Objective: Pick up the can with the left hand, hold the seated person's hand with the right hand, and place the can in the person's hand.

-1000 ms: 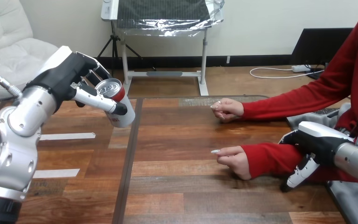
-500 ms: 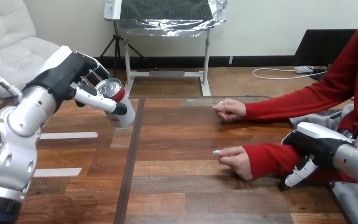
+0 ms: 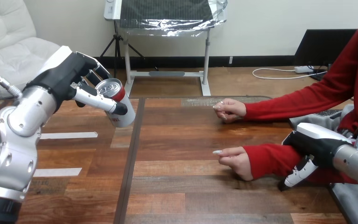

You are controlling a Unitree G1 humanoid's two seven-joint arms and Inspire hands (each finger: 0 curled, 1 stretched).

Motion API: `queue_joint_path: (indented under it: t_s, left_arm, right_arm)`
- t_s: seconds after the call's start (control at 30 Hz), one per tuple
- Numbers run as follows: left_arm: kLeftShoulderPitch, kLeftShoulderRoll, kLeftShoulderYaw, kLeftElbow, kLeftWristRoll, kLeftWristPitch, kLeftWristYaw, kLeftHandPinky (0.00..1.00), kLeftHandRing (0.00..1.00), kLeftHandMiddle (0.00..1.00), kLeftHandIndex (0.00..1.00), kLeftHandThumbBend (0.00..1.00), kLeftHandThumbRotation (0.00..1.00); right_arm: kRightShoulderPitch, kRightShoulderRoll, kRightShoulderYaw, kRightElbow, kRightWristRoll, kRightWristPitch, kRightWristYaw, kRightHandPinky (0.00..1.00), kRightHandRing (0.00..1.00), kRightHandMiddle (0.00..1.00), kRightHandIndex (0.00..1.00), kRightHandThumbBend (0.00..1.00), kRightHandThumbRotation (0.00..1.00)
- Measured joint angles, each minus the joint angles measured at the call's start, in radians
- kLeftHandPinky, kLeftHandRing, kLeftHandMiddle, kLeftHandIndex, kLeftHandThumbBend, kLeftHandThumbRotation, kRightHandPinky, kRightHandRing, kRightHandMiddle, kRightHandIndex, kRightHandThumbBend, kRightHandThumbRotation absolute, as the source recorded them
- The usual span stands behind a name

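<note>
Upper left, the left hand [image 3: 67, 77] has its fingers and thumb wrapped round the tilted can [image 3: 117, 92], held up off the counter [image 3: 182, 140]. Lower right, the right hand [image 3: 314, 143] is over the person's red sleeve [image 3: 268, 158].

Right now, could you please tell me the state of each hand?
Left hand: shut on the can.
Right hand: over the person's forearm; grip cannot be told.

You have a wooden table [image 3: 182, 186] before you, its planks running side to side. Two white tape strips lie on its left part, one [image 3: 68, 136] farther back and one [image 3: 58, 172] nearer. A dark seam [image 3: 129, 158] runs front to back just right of them.
</note>
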Motion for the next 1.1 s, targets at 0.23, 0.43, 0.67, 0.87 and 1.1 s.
queue_joint_path:
  t_s: [0.23,0.43,0.67,0.87,1.1]
  left_arm:
    - [0.0,0.0,0.0,0.0,-0.001,0.0,-0.001,0.3,0.35,0.41,0.42,0.7,0.0]
    - [0.0,0.0,0.0,0.0,-0.001,0.0,-0.001,0.3,0.35,0.41,0.42,0.7,0.0]
    - [0.0,0.0,0.0,0.0,-0.001,0.0,-0.001,0.3,0.35,0.41,0.42,0.7,0.0]
    - [0.0,0.0,0.0,0.0,-0.002,0.0,-0.001,0.3,0.35,0.41,0.42,0.7,0.0]
    - [0.0,0.0,0.0,0.0,-0.002,-0.003,-0.001,0.3,0.35,0.41,0.43,0.7,0.0]
  right_arm:
    - [0.005,0.0,0.0,0.008,0.002,-0.025,-0.032,0.23,0.28,0.34,0.36,0.76,0.0]
    - [0.011,0.0,0.0,0.012,0.003,-0.048,-0.06,0.24,0.28,0.33,0.34,0.73,0.0]
    - [0.014,0.0,-0.001,0.013,0.005,-0.068,-0.093,0.23,0.27,0.33,0.33,0.71,0.03]
    - [0.014,0.0,-0.004,0.013,0.023,-0.076,-0.102,0.24,0.28,0.33,0.33,0.67,0.06]
    - [0.014,0.0,-0.005,0.01,0.035,-0.083,-0.104,0.24,0.28,0.32,0.32,0.64,0.11]
